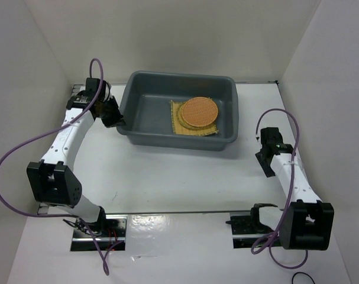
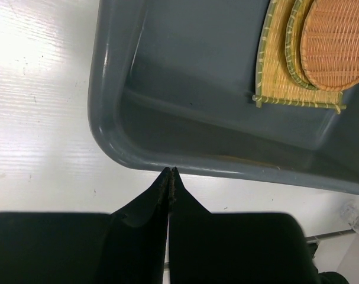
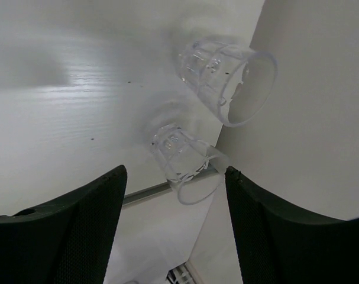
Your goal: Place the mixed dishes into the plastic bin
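The grey plastic bin [image 1: 148, 112] stands at the back middle of the table. In it lies the square yellow woven mat [image 1: 178, 122], with the orange woven disc [image 1: 199, 110] on top. A yellow disc's edge [image 2: 293, 50] shows under the orange one. My left gripper [image 1: 117, 121] is shut and empty, its tips [image 2: 170, 170] at the bin's near left rim [image 2: 105, 112]. My right gripper [image 1: 266, 167] is open and empty. Two clear plastic cups stand upright by the right wall: one [image 3: 182, 157] just ahead of the open gripper [image 3: 176, 171], the other [image 3: 226, 80] farther off.
White walls close in the table on the left, back and right. A metal seam [image 1: 179, 212] crosses the table near the arm bases. The cups stand close against the right wall [image 3: 309, 118].
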You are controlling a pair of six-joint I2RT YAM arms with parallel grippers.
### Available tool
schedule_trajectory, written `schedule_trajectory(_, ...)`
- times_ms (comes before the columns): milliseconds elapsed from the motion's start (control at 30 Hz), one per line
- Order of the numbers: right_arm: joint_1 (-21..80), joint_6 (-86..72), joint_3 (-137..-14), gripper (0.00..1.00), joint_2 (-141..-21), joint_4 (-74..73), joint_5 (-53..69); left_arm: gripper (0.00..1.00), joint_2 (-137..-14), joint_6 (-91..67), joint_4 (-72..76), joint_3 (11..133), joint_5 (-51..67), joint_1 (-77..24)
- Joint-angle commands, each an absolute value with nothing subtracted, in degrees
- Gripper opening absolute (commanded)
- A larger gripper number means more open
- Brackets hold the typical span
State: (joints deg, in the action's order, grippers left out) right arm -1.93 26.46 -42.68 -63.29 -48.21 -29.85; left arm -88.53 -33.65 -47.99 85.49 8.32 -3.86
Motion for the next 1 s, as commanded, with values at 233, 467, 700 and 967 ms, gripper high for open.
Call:
schedule_trajectory(233,-11.07,28.83,-43.07,0.70,-67.93,-36.31,-29.97,0.00,-83.67,-39.02,-47.64,79.19,8.44,-4.57)
schedule_trajectory(467,-17.58,31.81,-42.45,0.69,-71.80,-32.52,-25.14,0.00,-85.43,-39.02,-47.64,80.77,8.44,-4.57)
schedule_trajectory(700,-17.58,34.89,-41.92,0.69,-73.92,-29.71,-22.41,0.00,-86.48,-39.55,-45.70,80.07,9.49,-5.10)
schedule_trajectory(967,-17.58,36.65,-43.07,0.69,-77.26,-27.77,-20.49,0.00,-84.65,-41.13,-43.42,76.64,9.49,-5.10)
